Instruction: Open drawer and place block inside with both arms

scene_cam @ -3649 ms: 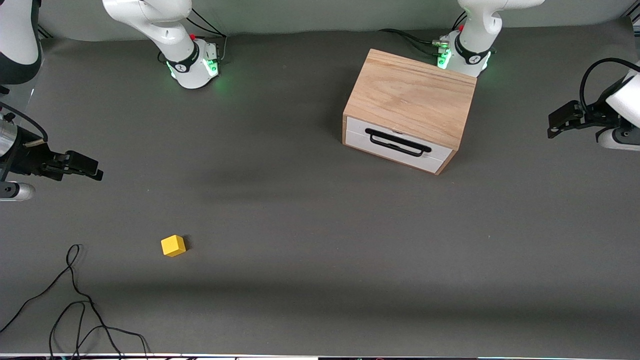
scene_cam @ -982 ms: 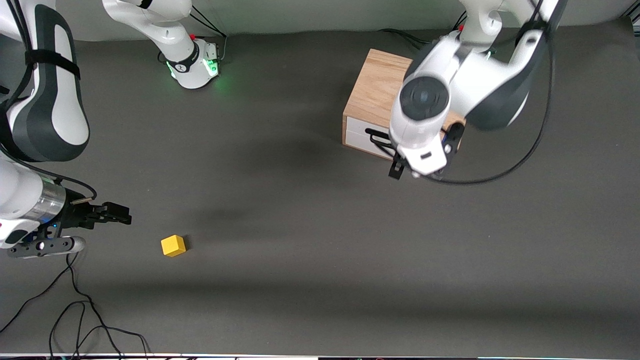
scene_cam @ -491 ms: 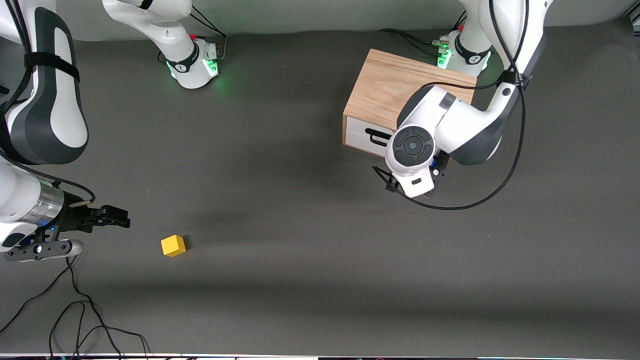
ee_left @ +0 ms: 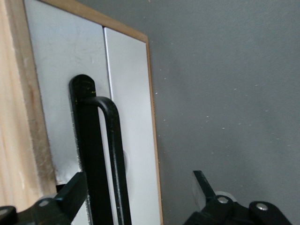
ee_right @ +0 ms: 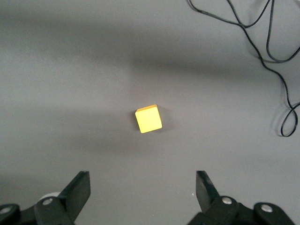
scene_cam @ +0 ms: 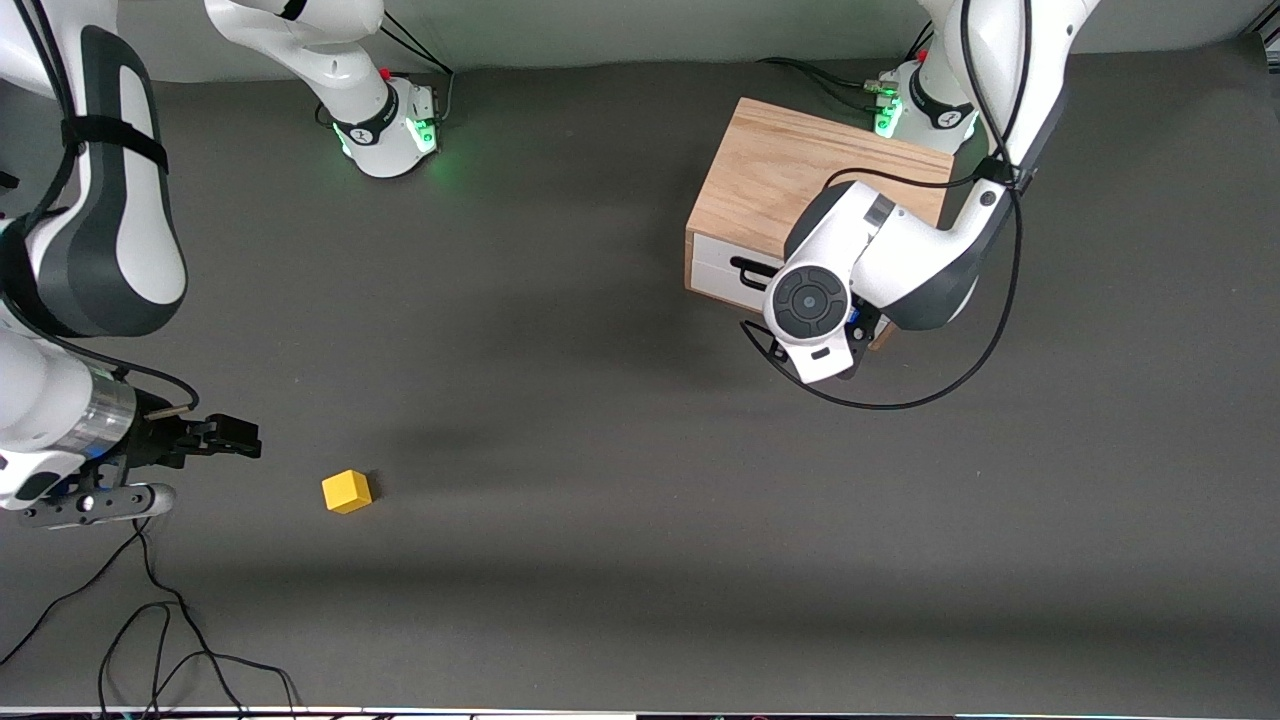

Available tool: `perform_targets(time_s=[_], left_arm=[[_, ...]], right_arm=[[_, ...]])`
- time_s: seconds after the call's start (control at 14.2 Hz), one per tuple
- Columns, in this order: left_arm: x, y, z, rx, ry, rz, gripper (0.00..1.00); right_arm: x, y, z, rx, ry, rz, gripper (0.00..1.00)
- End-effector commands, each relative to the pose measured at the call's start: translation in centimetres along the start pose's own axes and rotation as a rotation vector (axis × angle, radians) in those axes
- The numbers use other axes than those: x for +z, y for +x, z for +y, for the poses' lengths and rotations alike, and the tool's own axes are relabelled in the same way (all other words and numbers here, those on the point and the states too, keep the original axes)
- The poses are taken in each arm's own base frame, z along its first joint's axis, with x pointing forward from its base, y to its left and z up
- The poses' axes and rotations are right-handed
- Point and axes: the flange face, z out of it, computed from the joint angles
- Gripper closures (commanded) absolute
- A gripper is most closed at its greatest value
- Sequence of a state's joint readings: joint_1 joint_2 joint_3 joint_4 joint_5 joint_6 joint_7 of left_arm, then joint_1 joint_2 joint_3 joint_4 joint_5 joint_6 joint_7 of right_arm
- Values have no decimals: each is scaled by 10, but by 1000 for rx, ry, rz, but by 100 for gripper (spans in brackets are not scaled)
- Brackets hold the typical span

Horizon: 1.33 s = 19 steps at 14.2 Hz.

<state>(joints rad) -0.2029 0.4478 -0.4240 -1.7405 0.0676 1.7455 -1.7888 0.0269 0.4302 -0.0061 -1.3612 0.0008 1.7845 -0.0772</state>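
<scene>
A small yellow block (scene_cam: 346,492) lay on the grey table (scene_cam: 620,520), near the front camera at the right arm's end. The right gripper (ee_right: 143,194) hovered over the table just short of it, jaws spread wide and empty, the block lying ahead of the gap between them. Farther from the camera, the left gripper (ee_left: 138,199) sat at the closed white drawer (ee_left: 126,117) of a wooden box (scene_cam: 815,180), jaws wide open, empty, one finger (ee_left: 70,197) alongside the black handle (ee_left: 110,159).
</scene>
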Motion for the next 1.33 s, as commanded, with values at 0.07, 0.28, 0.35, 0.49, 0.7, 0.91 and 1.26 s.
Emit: perform_targets(time_s=[0.07,0.28,0.35,0.49,0.7,0.91,1.26], left_arm=[[15,-6,-9,1,-5,0,0],[26,-7,-2,4,-11,-9,0],[25,-7,0,5,-23,-10,0],[27,-7,4,8,-32,-14,0],[27,-6,11,8,-37,-15,0],[22,-4,18,7,-50,-15,0],[17,1,39,5,-72,-22,0]], right_arm=[[34,9,5,-30,-6,-29,0],[70,24,6,-126,-6,-2,0],[78,27,3,-132,-8,-2,0],[116,30,-1,-138,-7,3,0],[179,16,-3,-143,-14,59,0],[219,12,-8,-150,-12,58,0],[262,10,-9,-174,-2,32,0]])
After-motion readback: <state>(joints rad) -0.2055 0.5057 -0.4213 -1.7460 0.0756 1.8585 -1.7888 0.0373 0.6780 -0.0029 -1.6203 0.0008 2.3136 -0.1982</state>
